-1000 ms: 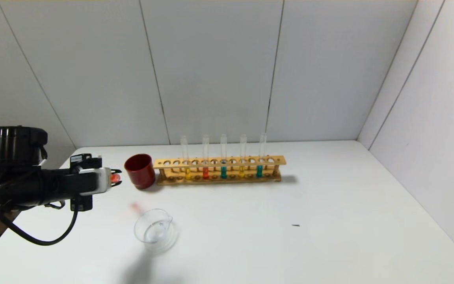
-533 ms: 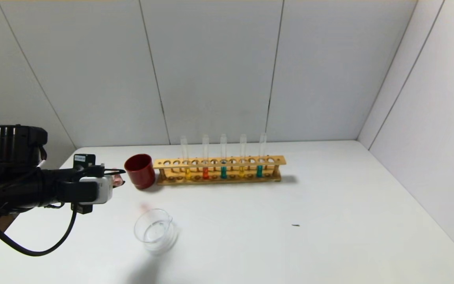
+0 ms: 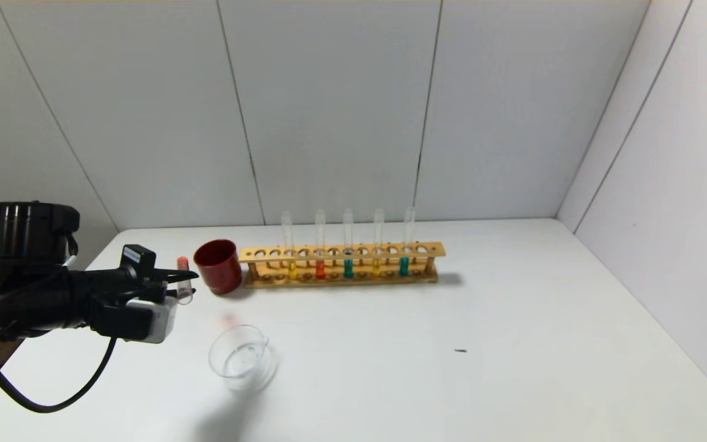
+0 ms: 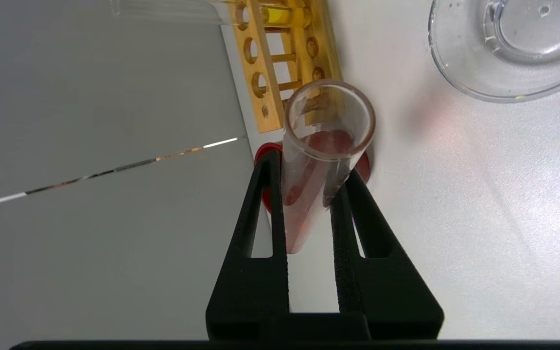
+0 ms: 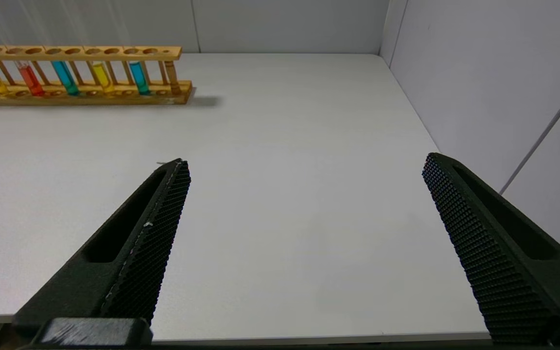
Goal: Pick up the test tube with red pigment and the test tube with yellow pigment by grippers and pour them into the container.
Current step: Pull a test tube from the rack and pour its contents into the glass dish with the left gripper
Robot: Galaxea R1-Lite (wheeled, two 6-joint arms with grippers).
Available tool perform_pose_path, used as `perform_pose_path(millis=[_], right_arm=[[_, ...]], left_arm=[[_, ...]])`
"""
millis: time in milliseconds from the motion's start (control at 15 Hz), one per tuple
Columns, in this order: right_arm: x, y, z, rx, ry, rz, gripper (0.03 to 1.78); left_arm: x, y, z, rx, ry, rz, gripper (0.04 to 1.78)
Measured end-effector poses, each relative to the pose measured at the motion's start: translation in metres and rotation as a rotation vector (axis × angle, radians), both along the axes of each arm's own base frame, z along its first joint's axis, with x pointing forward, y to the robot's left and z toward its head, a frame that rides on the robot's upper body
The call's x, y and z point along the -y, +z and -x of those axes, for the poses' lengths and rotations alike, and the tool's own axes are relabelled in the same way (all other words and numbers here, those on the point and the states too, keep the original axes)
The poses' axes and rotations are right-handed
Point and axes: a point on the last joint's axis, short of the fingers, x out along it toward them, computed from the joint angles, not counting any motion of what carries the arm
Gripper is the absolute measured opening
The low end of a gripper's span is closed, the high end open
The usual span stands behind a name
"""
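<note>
Over white table, red tube inverted

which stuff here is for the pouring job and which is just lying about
Job: red tube in left gripper; yellow tube in rack; glass container; right gripper, open.
Lying about: red cup, teal tubes, rack.

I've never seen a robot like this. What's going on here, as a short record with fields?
Left gripper: shut on the test tube with red pigment, beside the dark red cup
Tube mouth: tilted down, off to one side of the container
Right gripper: open, empty, above the table
Rack: five tubes standing
</note>
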Motion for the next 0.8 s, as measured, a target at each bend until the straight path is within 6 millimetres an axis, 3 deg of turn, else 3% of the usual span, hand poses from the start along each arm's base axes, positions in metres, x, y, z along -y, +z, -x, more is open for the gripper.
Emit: perform_pose_path(millis=[800], right_arm=[[0.000,0.000,0.000,0.000,0.000,0.000,1.75]], left_arm=[[0.011,-0.014,-0.011,-0.013,-0.042,-0.087,0.31]])
